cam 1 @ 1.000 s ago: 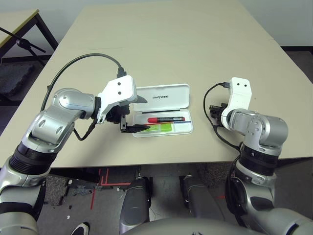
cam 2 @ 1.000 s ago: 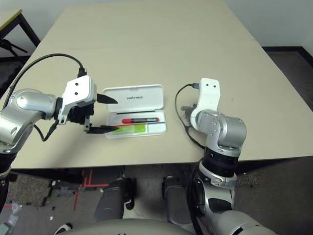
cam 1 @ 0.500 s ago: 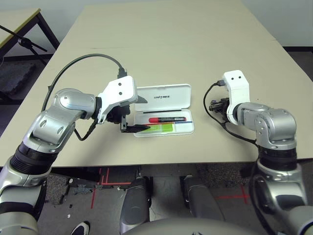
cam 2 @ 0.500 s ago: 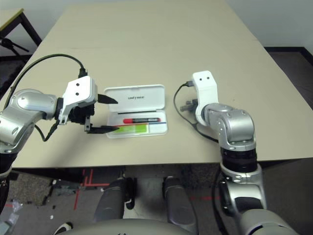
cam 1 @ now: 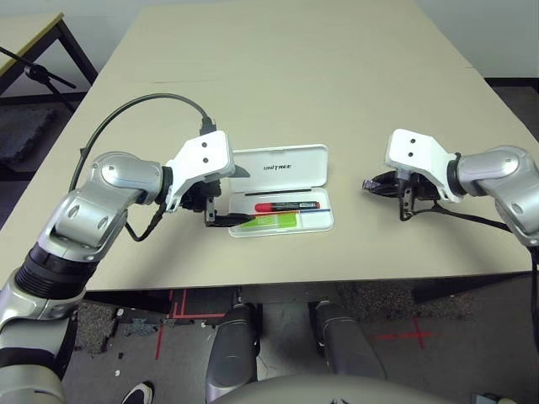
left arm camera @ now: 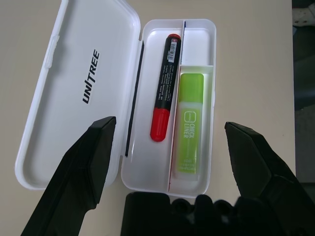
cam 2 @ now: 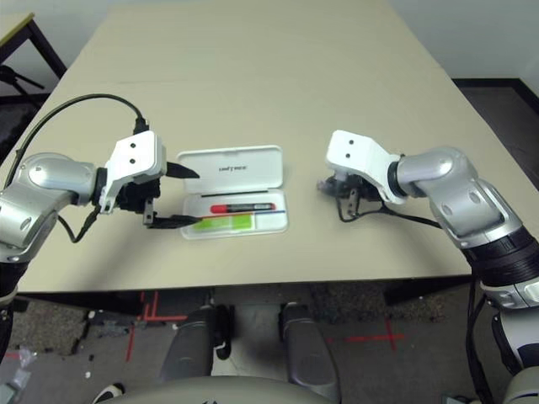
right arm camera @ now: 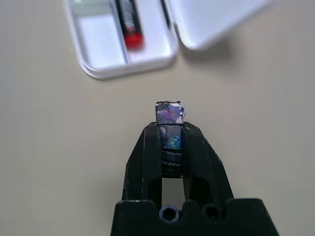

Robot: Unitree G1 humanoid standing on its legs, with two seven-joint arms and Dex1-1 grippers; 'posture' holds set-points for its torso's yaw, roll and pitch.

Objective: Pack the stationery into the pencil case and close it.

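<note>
"UNITREE" lid (left arm camera: 81, 93), "CHECK LINER", apparently, on highlighter (left arm camera: 189, 125)

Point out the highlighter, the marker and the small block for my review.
Highlighter (left arm camera: 189, 129): left wrist view, on its lime-green body.
Marker (left arm camera: 166, 81): left wrist view, on its black barrel.
Small block (right arm camera: 170, 136): right wrist view, on its printed face, between the right gripper's fingers.

The pencil case (cam 2: 234, 191) lies open on the desk (cam 2: 253, 101), lid raised on the side away from the robot; inside are the red-and-black marker (cam 2: 242, 208) and the green highlighter (cam 2: 226, 223); the left gripper (cam 2: 187, 195) is at the case's left end, fingers apart; the right gripper (cam 2: 330, 187) is right of the case, apart from it, perhaps holding something small, too unclear to name.
</note>
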